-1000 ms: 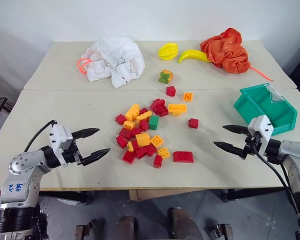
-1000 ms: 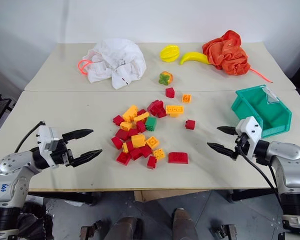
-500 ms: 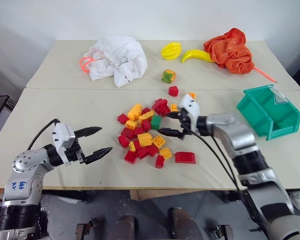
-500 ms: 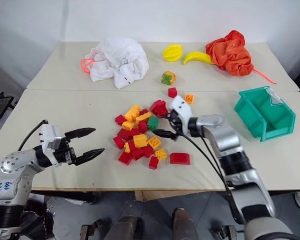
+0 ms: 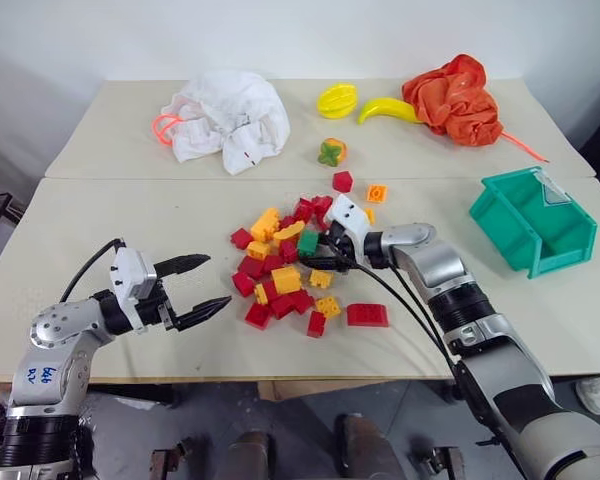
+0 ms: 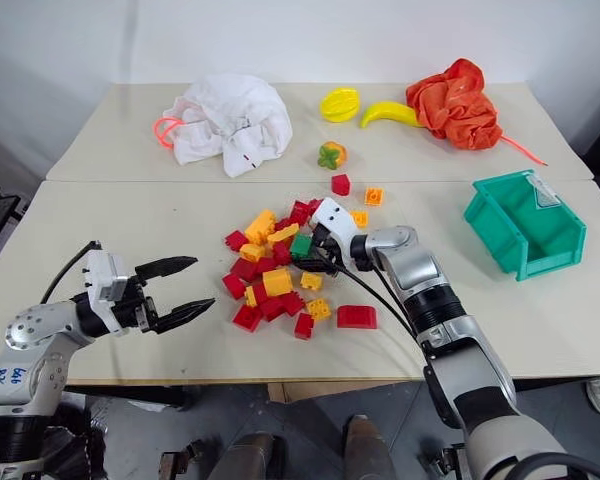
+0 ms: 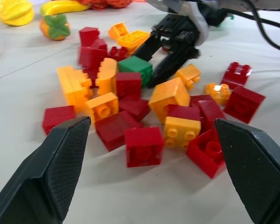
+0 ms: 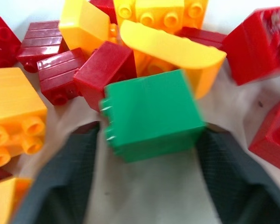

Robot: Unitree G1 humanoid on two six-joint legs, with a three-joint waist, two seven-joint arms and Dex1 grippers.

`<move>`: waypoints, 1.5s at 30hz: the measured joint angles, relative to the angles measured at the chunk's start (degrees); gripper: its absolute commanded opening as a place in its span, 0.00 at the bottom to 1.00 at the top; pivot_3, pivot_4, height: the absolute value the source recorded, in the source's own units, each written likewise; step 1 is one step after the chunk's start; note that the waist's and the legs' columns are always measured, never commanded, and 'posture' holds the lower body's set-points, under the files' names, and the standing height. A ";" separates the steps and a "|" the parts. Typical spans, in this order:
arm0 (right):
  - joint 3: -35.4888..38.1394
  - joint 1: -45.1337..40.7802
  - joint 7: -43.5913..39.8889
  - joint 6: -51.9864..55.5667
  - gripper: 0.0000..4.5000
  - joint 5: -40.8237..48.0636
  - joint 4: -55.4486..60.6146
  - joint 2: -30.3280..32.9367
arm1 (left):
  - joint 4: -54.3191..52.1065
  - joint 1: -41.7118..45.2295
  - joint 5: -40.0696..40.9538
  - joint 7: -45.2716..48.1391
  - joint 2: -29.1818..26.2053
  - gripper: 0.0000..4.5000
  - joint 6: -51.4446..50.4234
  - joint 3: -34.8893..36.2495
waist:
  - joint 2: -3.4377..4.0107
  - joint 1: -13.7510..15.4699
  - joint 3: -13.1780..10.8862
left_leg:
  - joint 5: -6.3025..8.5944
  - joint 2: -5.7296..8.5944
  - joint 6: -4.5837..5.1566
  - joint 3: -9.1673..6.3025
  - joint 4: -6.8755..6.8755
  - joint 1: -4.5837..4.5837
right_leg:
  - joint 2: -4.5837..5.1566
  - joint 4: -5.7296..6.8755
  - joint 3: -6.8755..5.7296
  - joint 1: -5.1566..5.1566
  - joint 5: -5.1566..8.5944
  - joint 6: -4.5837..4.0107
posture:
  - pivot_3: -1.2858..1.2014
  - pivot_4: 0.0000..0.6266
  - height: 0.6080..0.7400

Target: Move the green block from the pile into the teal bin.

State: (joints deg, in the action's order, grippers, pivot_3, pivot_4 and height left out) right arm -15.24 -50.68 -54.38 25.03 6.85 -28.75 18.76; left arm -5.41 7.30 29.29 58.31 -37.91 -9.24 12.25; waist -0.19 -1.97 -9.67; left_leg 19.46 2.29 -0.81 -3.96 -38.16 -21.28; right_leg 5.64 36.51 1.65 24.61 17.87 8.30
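Our right gripper [image 6: 308, 253] has its fingers clasped on either side of the green block [image 8: 151, 114] in the pile [image 5: 285, 275], red and yellow bricks crowding and partly hiding it, while our left gripper [image 5: 202, 287] hangs spread wide, the teal bin [image 5: 532, 220] well apart on the counter [image 5: 130, 220].

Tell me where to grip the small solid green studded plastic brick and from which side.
Grip the small green studded plastic brick across its studded face and the opposite underside, coming in from the pile's bin-facing edge, as the right claw does. That side is free of bricks; red and yellow bricks crowd its far side.
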 measured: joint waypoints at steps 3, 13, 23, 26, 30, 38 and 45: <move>1.22 2.03 -0.49 -1.46 0.47 0.71 2.97 0.71 | -0.81 1.22 0.05 0.12 0.66 1.00 -0.43 -0.85 | 0.00 0.23 0.00 | 0.00 0.02 0.00 -0.01 -0.02 0.00 | 0.01 0.00 -0.01 -0.01 0.00 0.00 | 0.52 0.24 1.00; 22.53 15.15 3.08 -4.86 0.47 9.10 19.50 13.24 | -3.19 8.88 1.82 -3.79 10.56 1.00 -3.13 -5.72 | -0.01 1.48 0.00 | 0.02 0.06 0.03 -0.05 -0.09 -0.05 | 0.03 -0.05 -0.08 -0.09 -0.01 0.03 | 0.52 0.24 1.00; 39.33 17.87 17.91 -5.73 0.47 5.41 6.11 30.67 | 1.26 14.66 0.93 -3.67 13.38 1.00 -2.54 -9.48 | 0.00 1.09 -0.01 | 0.00 -0.06 0.04 0.49 -0.06 0.17 | -0.16 -0.04 0.29 -0.06 -0.01 0.03 | 0.52 0.24 1.00; 37.96 17.87 17.07 -5.83 0.47 5.37 3.30 30.81 | 4.40 16.05 -0.14 -2.59 13.03 1.00 -1.67 -9.50 | 0.00 0.53 -0.01 | -0.01 -0.06 0.06 0.51 -0.10 0.16 | -0.15 -0.02 0.32 -0.05 -0.01 0.03 | 0.52 0.24 1.00; 36.63 16.47 17.29 -5.26 0.78 5.37 1.06 30.70 | 5.82 17.19 -0.54 -1.93 12.88 1.00 -0.24 -9.46 | 0.00 0.45 -0.01 | -0.01 -0.05 0.07 0.49 -0.10 0.14 | -0.12 0.01 0.32 -0.04 -0.02 0.04 | 0.52 0.24 1.00; 36.66 16.95 13.73 -11.19 0.99 6.45 0.62 31.38 | 5.91 15.51 -0.56 -1.45 10.25 1.00 -0.39 -8.27 | 0.00 0.53 -0.01 | -0.01 -0.04 0.07 0.47 -0.11 0.11 | -0.10 -0.06 0.31 -0.05 -0.03 0.06 | 0.52 0.24 1.00; 36.28 33.26 -5.40 -14.16 0.99 19.32 23.05 27.75 | 8.95 12.76 -4.01 -3.44 4.24 1.00 4.28 -2.86 | 0.00 0.41 -0.01 | -0.01 -0.10 0.06 0.36 -0.07 0.14 | -0.12 -0.02 0.25 -0.09 -0.03 0.06 | 0.52 0.24 1.00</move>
State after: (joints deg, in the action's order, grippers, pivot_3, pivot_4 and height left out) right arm 21.04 -17.42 -59.77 10.88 26.18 -5.71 46.51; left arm 3.54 20.06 25.28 54.86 -33.67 -4.96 9.39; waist -0.19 -1.56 -9.68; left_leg 19.45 2.19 -0.75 -3.61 -38.23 -21.14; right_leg 5.52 36.49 1.90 24.52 17.84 8.36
